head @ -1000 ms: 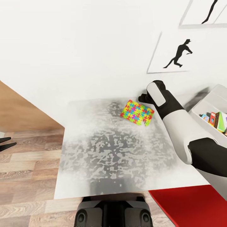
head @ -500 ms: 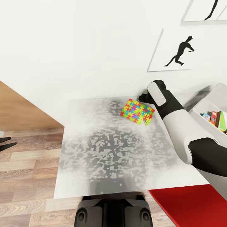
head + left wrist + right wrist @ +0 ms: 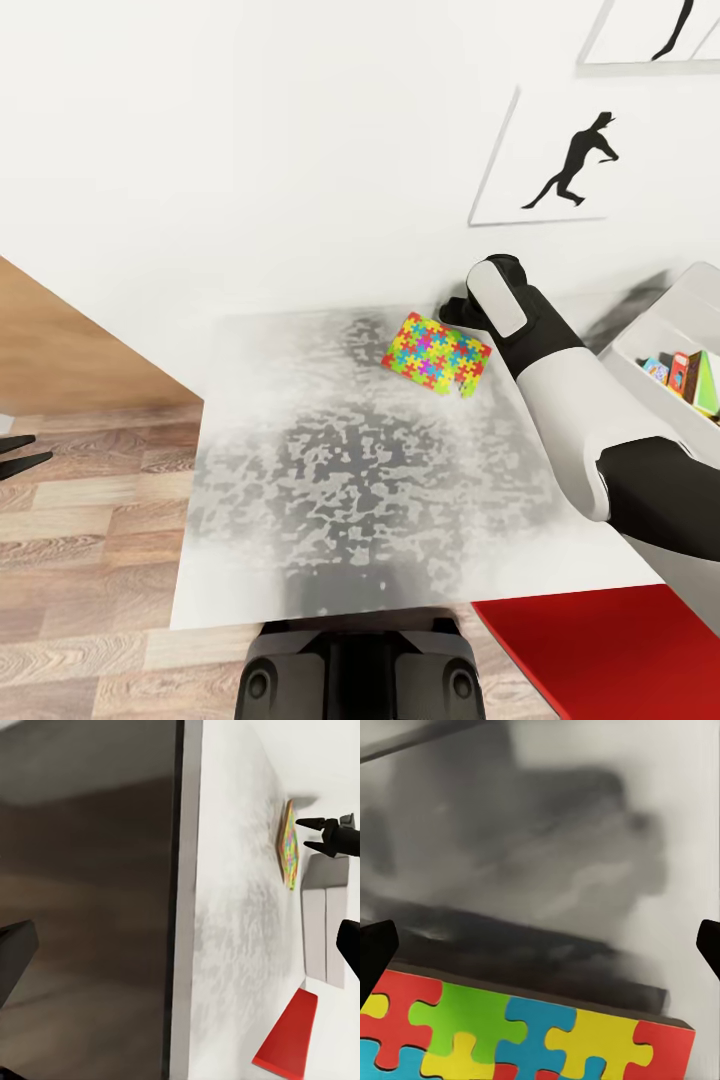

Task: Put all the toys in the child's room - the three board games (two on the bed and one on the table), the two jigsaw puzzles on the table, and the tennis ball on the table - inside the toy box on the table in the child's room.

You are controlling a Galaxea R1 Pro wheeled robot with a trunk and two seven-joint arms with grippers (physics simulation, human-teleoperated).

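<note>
Right gripper (image 3: 319,834) is hovering at the jigsaw puzzle (image 3: 436,356) edge farthest from the robot, jaws released; next, closing on it, then toy box (image 3: 668,330).

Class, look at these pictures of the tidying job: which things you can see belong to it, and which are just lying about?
Belongs to the job:
- jigsaw puzzle on the table
- toy box, some toys inside
- right pincer, open beside the puzzle

Just lying about:
- wall pictures
- red surface
- wood floor
</note>
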